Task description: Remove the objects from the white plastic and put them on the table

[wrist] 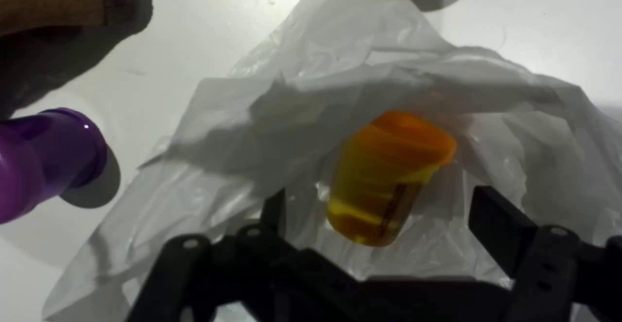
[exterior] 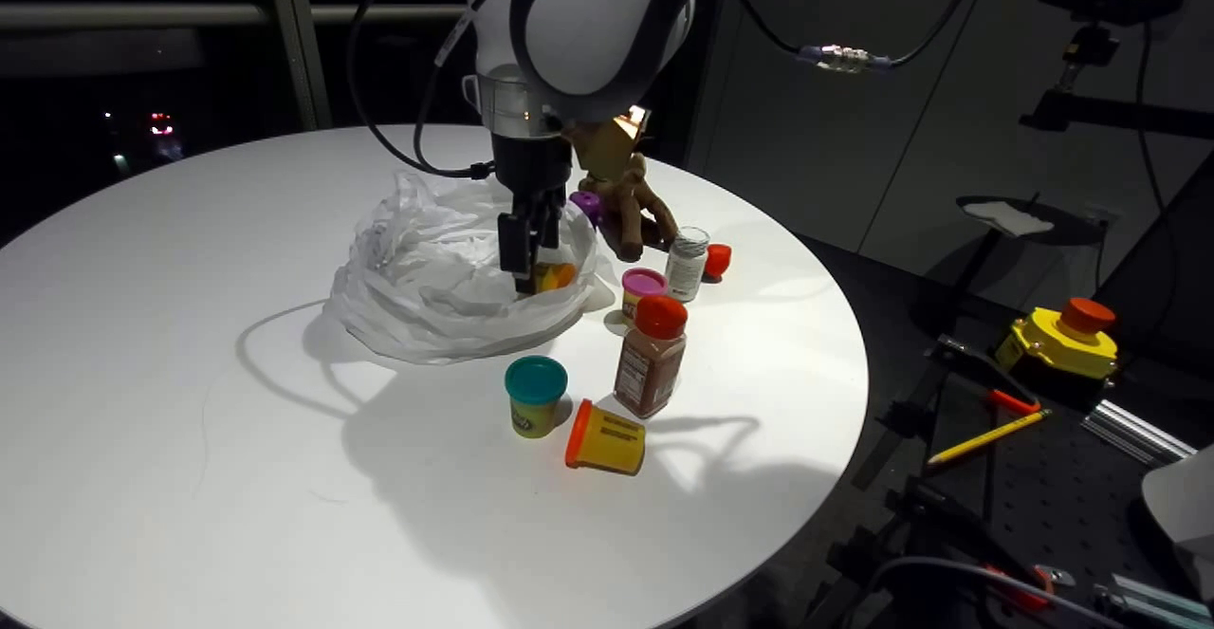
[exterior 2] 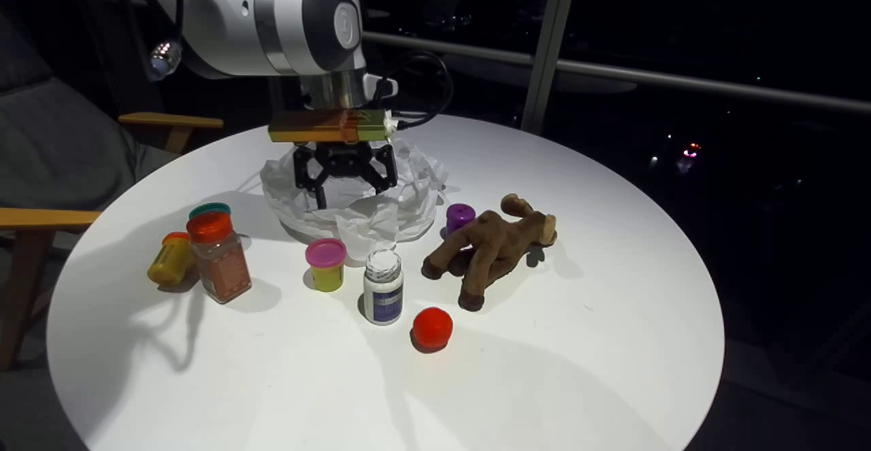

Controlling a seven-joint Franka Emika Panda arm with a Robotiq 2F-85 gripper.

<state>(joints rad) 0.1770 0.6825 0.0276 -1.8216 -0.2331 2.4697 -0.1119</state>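
Observation:
A crumpled, open white plastic bag (exterior: 427,335) lies on the round white table (exterior: 237,477); it also shows in an exterior view (exterior 2: 415,216) and the wrist view (wrist: 194,176). Inside it lies a yellow tub with an orange lid (wrist: 379,181), tilted. A small part of this tub shows in an exterior view (exterior: 554,276). My gripper (wrist: 381,210) is open and points down into the bag. Its fingers stand apart on either side of the tub without visible contact. The gripper also shows above the bag in both exterior views (exterior: 526,254) (exterior 2: 350,196).
On the table beside the bag are a teal-lidded tub (exterior: 536,397), a yellow tub on its side (exterior: 609,439), a red-capped spice jar (exterior: 651,359), a pink-lidded tub (exterior 2: 326,267), a white bottle (exterior 2: 383,291), a red ball-like object (exterior 2: 432,328), a purple container (exterior 2: 460,216) and a brown plush animal (exterior 2: 497,243).

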